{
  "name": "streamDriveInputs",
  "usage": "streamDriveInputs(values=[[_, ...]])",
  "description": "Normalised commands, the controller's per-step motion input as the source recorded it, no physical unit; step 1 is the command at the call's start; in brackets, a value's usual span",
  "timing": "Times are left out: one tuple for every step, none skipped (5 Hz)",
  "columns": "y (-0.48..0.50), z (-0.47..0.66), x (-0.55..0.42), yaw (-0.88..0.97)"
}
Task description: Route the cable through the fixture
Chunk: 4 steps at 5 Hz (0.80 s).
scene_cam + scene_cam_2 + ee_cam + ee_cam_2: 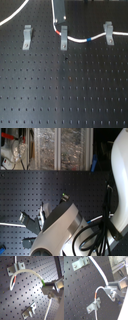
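**A:** Going left to right across the bench [60, 95] in the first exterior view, what's the setup?

**B:** Left clip [26, 37] is bare, sitting near the far edge. The fixture [64, 38] in the middle has the cable [80, 39] in its slot, red band right there. Cable then runs on to the right clip [108, 32].

**A:** And the end effector [59, 14]?

**B:** Clenched on the cable just behind the fixture, toward the far edge.

White banded cable [80, 39] runs across the first exterior view's top, seated in the middle upright grey fixture [64, 39].
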Motion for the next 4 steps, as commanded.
streamDriveInputs(values=[[0.006, 0.01, -0.027, -0.06], [0.02, 0.0, -0.007, 0.0], [-0.064, 0.16, -0.174, 0.07], [-0.047, 0.31, -0.138, 0.16]])
